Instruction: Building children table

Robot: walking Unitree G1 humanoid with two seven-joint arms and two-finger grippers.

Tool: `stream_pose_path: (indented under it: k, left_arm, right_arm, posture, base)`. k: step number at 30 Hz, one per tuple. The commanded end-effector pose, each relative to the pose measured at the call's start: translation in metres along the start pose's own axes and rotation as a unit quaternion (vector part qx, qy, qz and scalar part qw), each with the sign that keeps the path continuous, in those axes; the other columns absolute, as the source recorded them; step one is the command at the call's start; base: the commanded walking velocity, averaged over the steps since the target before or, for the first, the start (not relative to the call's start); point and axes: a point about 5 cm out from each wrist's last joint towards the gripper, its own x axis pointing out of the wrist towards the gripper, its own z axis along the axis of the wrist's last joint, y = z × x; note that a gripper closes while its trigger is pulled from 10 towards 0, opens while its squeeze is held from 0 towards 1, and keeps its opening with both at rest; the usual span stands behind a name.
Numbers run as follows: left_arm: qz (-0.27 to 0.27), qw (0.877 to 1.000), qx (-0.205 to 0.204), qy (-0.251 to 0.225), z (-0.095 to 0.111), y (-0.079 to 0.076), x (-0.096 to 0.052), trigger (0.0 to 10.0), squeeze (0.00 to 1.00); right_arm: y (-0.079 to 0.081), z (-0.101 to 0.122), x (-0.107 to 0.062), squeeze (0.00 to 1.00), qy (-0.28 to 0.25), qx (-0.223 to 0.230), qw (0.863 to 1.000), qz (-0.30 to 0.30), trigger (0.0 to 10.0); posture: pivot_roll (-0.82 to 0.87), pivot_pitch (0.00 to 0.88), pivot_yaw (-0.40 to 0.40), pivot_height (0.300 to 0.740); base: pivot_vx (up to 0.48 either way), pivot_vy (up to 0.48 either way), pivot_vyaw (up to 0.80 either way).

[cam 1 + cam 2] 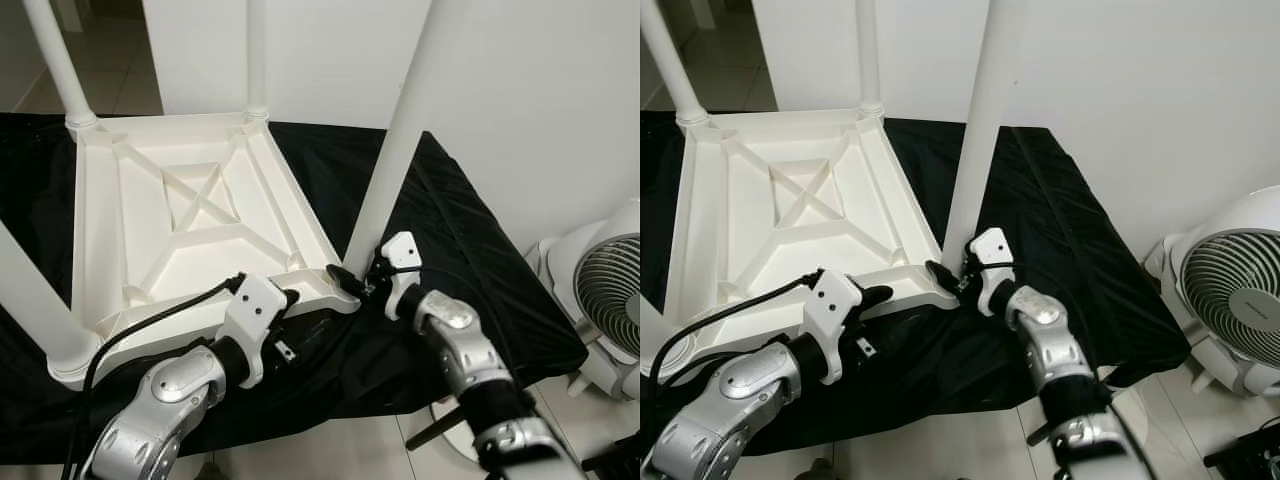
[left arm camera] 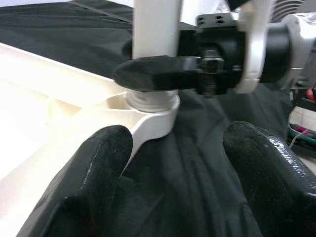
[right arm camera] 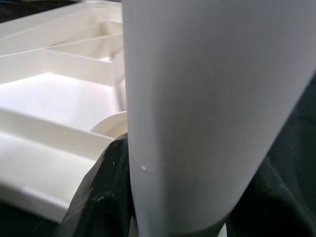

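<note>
**Right gripper clamping the near leg at its socket**

Silver arms are reaching in from the lower edge of the head views toward an upturned white table top (image 1: 190, 215), which is lying ribbed side up on a black cloth (image 1: 470, 250). White legs are standing up from its corners; the table leg (image 1: 395, 140) at the near right corner is leaning slightly rightward.

Right gripper (image 1: 360, 282) is gripping this leg just above its socket, jaws clamped on it. In the right wrist view a black finger (image 3: 106, 192) is pressing against the leg's side. The left wrist view is showing the socket collar (image 2: 150, 106) and the right gripper's finger across the leg.

Left gripper (image 2: 177, 163) is hovering just beside that corner, jaws apart and holding nothing, with bare cloth between the fingertips.

A white fan (image 1: 1230, 300) is standing on the floor to the right, past the cloth's edge; its hub label is too small to read.
</note>
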Motion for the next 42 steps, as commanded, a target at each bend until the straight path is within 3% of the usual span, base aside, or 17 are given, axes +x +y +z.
stream_pose_path:
  k: [1, 5, 10, 17, 18, 25, 26, 28, 29, 32, 33, 34, 36, 42]
  left_arm:
    - [-0.010, 1.000, 0.000, 0.001, 0.000, -0.005, 0.001, 10.0, 0.00]
    - [-0.011, 1.000, 0.000, 0.000, 0.000, -0.005, 0.001, 10.0, 0.00]
    - [-0.013, 1.000, 0.000, -0.001, 0.000, -0.007, 0.001, 10.0, 0.00]
    - [-0.013, 1.000, -0.001, 0.000, 0.000, -0.008, 0.001, 10.0, 0.00]
    - [-0.013, 1.000, -0.001, 0.001, 0.000, -0.008, 0.001, 10.0, 0.00]
    - [-0.010, 1.000, 0.001, 0.003, -0.001, -0.006, 0.000, 10.0, 0.00]
    - [-0.009, 1.000, 0.001, 0.003, -0.001, -0.006, 0.000, 10.0, 0.00]
    - [-0.009, 1.000, 0.001, 0.003, -0.001, -0.006, 0.000, 10.0, 0.00]
    - [-0.009, 1.000, 0.002, 0.003, -0.001, -0.006, 0.000, 10.0, 0.00]
    - [-0.009, 1.000, 0.002, 0.003, -0.001, -0.005, 0.000, 10.0, 0.00]
    - [-0.009, 1.000, 0.003, 0.004, -0.001, -0.004, -0.001, 10.0, 0.00]
    - [-0.009, 1.000, 0.003, 0.004, -0.001, -0.004, -0.001, 10.0, 0.00]
    - [-0.010, 1.000, 0.004, 0.004, 0.000, -0.004, -0.002, 10.0, 0.00]
    - [-0.009, 1.000, 0.005, 0.004, 0.001, -0.002, -0.003, 10.0, 0.00]
  right_arm:
    - [-0.005, -0.015, -0.007, 0.00, 0.043, 0.014, 0.995, -0.091, 10.0]
    - [0.002, -0.015, -0.005, 0.00, 0.045, 0.022, 0.992, -0.113, 10.0]
    - [0.027, -0.012, 0.003, 0.00, 0.055, 0.060, 0.983, -0.164, 10.0]
    - [0.031, -0.008, 0.002, 0.00, 0.051, 0.073, 0.982, -0.165, 10.0]
    - [0.028, -0.008, 0.001, 1.00, 0.053, 0.072, 0.982, -0.168, 10.0]
    - [0.013, -0.006, -0.006, 1.00, 0.041, 0.050, 0.989, -0.134, 10.0]
    - [0.013, -0.004, -0.008, 0.76, 0.035, 0.040, 0.992, -0.113, 10.0]
    - [0.013, -0.003, -0.008, 0.76, 0.032, 0.033, 0.994, -0.099, 10.0]
    - [0.011, -0.003, -0.012, 0.00, 0.031, 0.028, 0.997, -0.071, 10.0]
    - [0.009, -0.004, -0.014, 0.00, 0.033, 0.029, 0.998, -0.053, 10.0]
    - [0.001, -0.004, -0.020, 0.00, 0.029, 0.002, 1.000, 0.008, 10.0]
    - [0.001, -0.004, -0.020, 0.00, 0.029, 0.002, 1.000, 0.008, 10.0]
    - [-0.010, -0.004, -0.025, 0.00, 0.032, -0.027, 0.997, 0.069, 10.0]
    - [-0.019, -0.005, -0.025, 0.00, 0.035, -0.059, 0.990, 0.123, 10.0]
  posture:
    - [0.18, 0.053, -0.110, 0.740]
    - [0.18, 0.051, -0.111, 0.740]
    - [0.18, 0.043, -0.118, 0.740]
    - [0.19, 0.040, -0.118, 0.740]
    - [0.19, 0.039, -0.121, 0.740]
    - [0.19, 0.034, -0.122, 0.740]
    - [0.19, 0.033, -0.121, 0.740]
    - [0.19, 0.033, -0.121, 0.740]
    - [0.19, 0.033, -0.120, 0.740]
    - [0.19, 0.033, -0.119, 0.740]
    - [0.19, 0.036, -0.112, 0.740]
    - [0.19, 0.036, -0.112, 0.740]
    - [0.19, 0.044, -0.103, 0.740]
    - [0.19, 0.050, -0.093, 0.740]
  base:
    - [0.000, 0.000, 0.00]
    - [0.000, 0.000, 0.00]
    - [0.000, 0.000, 0.00]
    - [0.000, 0.000, 0.00]
    - [0.000, 0.000, 0.00]
    - [0.000, 0.000, 0.00]
    - [0.000, 0.000, 0.00]
    - [0.000, 0.000, 0.00]
    - [0.000, 0.000, 0.00]
    - [0.000, 0.000, 0.00]
    - [0.000, 0.000, 0.00]
    - [0.000, 0.000, 0.00]
    - [0.000, 0.000, 0.00]
    - [0.000, 0.000, 0.00]
